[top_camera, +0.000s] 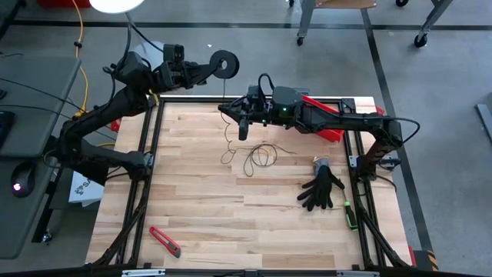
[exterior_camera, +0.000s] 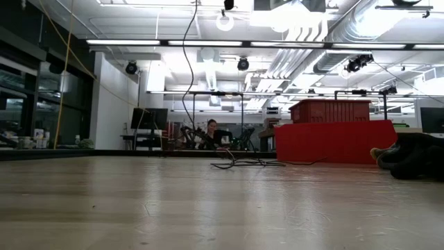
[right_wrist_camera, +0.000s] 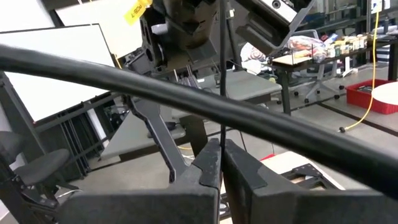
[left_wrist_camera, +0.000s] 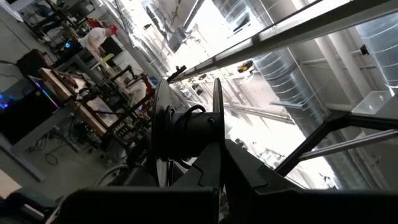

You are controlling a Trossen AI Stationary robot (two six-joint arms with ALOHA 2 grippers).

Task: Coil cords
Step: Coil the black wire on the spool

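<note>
Black spool (top_camera: 224,64) clamped in left gripper (top_camera: 209,68); right gripper (right_wrist_camera: 221,163) pinches cord (right_wrist_camera: 221,68); no legible writing.

We find the left gripper (top_camera: 209,68) raised off the table's 11 o'clock corner, fingers clamped. The right gripper (top_camera: 243,131) points left, about level, near 12 o'clock, fingers pinched together.

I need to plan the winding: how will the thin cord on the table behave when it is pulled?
The cord lies in loose, irregular loops on the table, so it is probably limp and may snag on itself. It looks very thin, likely light enough to drag easily. The right gripper pinches a strand that runs straight, so it seems to tauten readily.
</note>
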